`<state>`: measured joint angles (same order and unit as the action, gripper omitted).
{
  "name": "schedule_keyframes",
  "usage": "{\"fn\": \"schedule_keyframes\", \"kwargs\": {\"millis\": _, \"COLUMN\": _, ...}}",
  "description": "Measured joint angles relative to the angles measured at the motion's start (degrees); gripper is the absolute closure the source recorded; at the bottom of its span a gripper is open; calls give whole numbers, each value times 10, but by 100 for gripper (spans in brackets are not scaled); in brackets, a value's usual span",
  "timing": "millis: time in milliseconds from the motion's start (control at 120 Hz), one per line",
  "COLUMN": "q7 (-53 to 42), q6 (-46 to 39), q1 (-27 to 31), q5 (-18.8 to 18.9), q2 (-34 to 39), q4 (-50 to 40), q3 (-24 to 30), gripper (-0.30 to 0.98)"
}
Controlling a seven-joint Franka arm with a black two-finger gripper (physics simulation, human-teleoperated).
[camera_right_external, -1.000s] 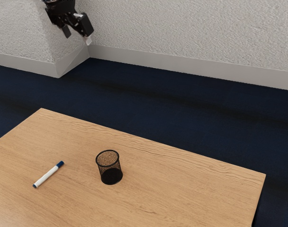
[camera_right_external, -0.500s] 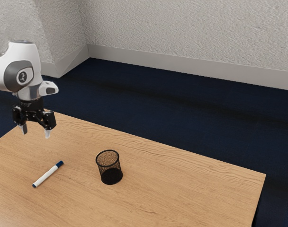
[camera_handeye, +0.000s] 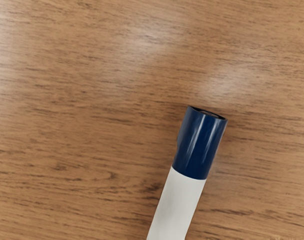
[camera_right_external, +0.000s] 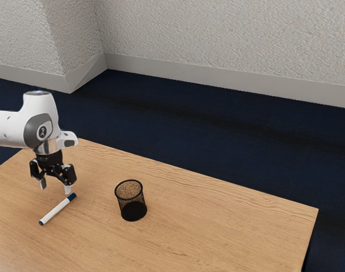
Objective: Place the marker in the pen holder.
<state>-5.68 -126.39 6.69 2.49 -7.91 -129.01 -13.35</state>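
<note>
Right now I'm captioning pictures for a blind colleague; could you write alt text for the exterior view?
An open black tool on a white arm hangs over a wooden table, near the blue-capped end of a white marker lying there. A black mesh holder stands upright, further toward the exterior view's right.

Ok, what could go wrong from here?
- Off-centre grip: the open pincer is nearer the marker's blue cap than its middle. Closing there could let the white end sag or swing on lifting.
- Roll: the marker looks round and lies loose on its side, so one finger touching first may push it away.
- Missed drop: the pen holder is upright with a narrow mouth; a tilted marker might catch the rim and tip it.
</note>
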Motion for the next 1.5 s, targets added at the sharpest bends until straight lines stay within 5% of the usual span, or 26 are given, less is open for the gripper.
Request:
{"fn": "schedule_keyframes", "kwargs": {"millis": 1017, "q7": -163, "q6": -14, "q1": 0, "q5": -78, "q2": -79, "q4": 22, "q3": 3, "gripper": 0}}
{"fn": "schedule_keyframes", "kwargs": {"millis": 1258, "q7": -180, "q6": -12, "q1": -1, "q5": -81, "q2": -75, "q4": 21, "q3": 3, "gripper": 42}}
{"fn": "schedule_keyframes", "kwargs": {"millis": 1500, "q7": -190, "q6": -11, "q1": -1, "q5": -80, "q2": -74, "q4": 21, "q3": 3, "gripper": 59}}
